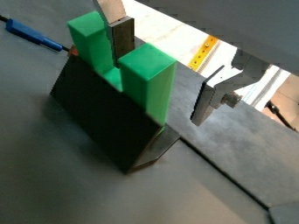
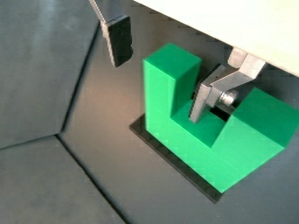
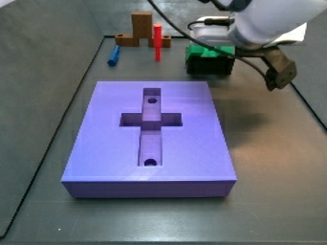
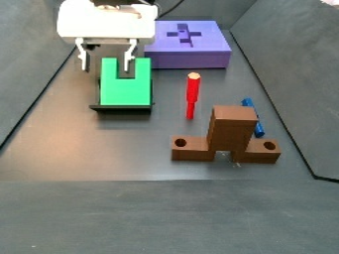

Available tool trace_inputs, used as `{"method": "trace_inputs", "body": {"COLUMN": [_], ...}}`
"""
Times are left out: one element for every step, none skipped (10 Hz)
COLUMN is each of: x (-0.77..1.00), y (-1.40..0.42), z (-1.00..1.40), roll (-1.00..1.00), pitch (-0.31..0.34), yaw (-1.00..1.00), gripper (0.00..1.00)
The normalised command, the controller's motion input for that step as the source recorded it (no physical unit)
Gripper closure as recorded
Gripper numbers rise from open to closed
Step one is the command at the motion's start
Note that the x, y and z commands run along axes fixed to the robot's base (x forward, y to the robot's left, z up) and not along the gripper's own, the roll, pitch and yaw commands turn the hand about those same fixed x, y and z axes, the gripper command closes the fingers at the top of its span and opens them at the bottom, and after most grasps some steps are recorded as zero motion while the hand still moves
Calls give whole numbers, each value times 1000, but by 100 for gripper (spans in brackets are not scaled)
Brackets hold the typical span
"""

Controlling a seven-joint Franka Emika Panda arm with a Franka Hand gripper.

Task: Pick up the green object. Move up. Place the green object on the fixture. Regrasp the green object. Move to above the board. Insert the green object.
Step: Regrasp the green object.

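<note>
The green object (image 1: 146,80) (image 2: 176,109) stands in the dark fixture (image 1: 103,122) (image 4: 119,107) with its two prongs pointing up. My gripper (image 1: 167,66) (image 2: 167,68) is open and straddles one prong. One finger (image 2: 218,94) sits down in the notch, and the other finger (image 2: 118,42) hangs outside the prong, clear of it. In both side views the gripper (image 3: 212,42) (image 4: 106,63) is low over the green object (image 3: 208,50) (image 4: 127,87). The lavender board (image 3: 153,129) (image 4: 188,42) lies flat beside the fixture (image 3: 205,67), its cross-shaped recess bare.
A thin red post (image 4: 193,96) (image 3: 159,38) stands next to the fixture. A brown upright block (image 4: 232,134) (image 3: 138,27) and a blue piece (image 4: 256,121) (image 3: 113,55) lie beyond it. Dark raised walls edge the floor.
</note>
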Motion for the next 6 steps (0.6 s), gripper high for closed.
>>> {"method": "trace_inputs", "body": {"x": [11, 51, 14, 0, 0, 0], "y": [0, 0, 0, 0, 0, 0], "z": [-169, -34, 0, -49, 0, 0], "roll": [131, 151, 43, 20, 9, 49], "pitch": [246, 237, 137, 106, 77, 0], "yaw": [0, 0, -29, 0, 0, 0], "gripper": [0, 0, 0, 0, 0, 0]}}
